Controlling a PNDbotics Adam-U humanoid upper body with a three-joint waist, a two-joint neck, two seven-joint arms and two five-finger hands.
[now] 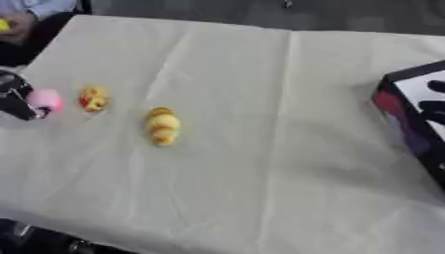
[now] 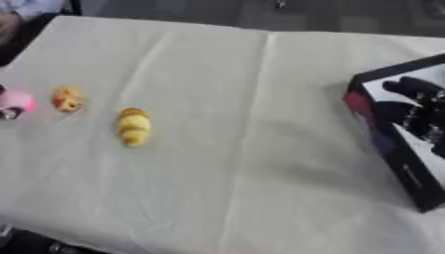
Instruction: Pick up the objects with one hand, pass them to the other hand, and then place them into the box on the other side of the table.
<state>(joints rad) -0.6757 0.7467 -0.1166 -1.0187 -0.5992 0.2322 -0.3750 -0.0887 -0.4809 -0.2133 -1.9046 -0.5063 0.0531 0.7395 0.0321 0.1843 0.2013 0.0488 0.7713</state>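
A pink object (image 1: 46,100) sits at the table's left edge, and my left hand (image 1: 14,97) is curled round it just above the cloth. To its right lies a small yellow and red object (image 1: 93,98), and further right a yellow ridged object (image 1: 163,126) lies lengthwise. A black box (image 2: 383,145) with a white inside and a red-purple side stands at the right edge. My right hand (image 2: 415,105) hangs over the box's opening, dark against the white inside.
A cream cloth (image 1: 260,163) with fold lines covers the table. A person's sleeve (image 1: 39,7) shows at the far left corner, off the table. A dark part of my body (image 1: 35,240) shows at the lower left edge.
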